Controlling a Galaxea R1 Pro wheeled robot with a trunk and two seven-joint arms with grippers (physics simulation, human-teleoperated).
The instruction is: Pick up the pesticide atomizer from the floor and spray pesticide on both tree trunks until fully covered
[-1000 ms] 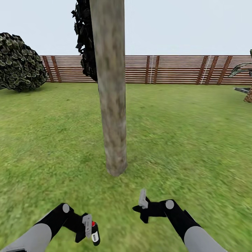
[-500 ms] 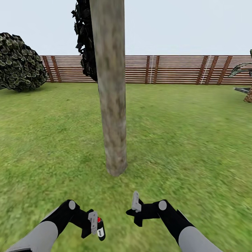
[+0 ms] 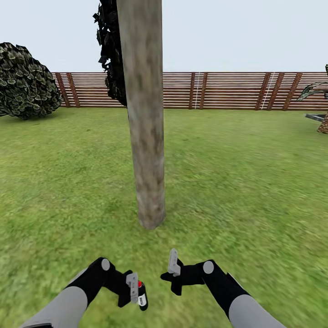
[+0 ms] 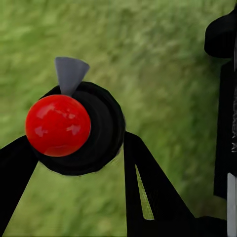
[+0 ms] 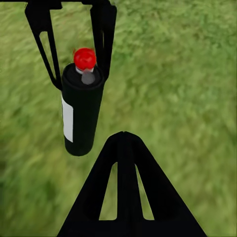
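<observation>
left claw (image 3: pixel 135 288) pinches spray bottle (image 3: pixel 141 295), red top up, low before trunk (image 3: pixel 145 114), likely readying to aim | right claw (image 3: pixel 173 269) pressed together, idle nearby over grass (image 3: pixel 237 182)

Rounded dark-leaved bush (image 3: pixel 26 82) at ten o'clock, against the fence; dark cypress-like foliage (image 3: pixel 110 50) at twelve o'clock, partly hidden; palm fronds (image 3: pixel 314 89) and scaly trunk base (image 3: pixel 323 124) at three o'clock.
</observation>
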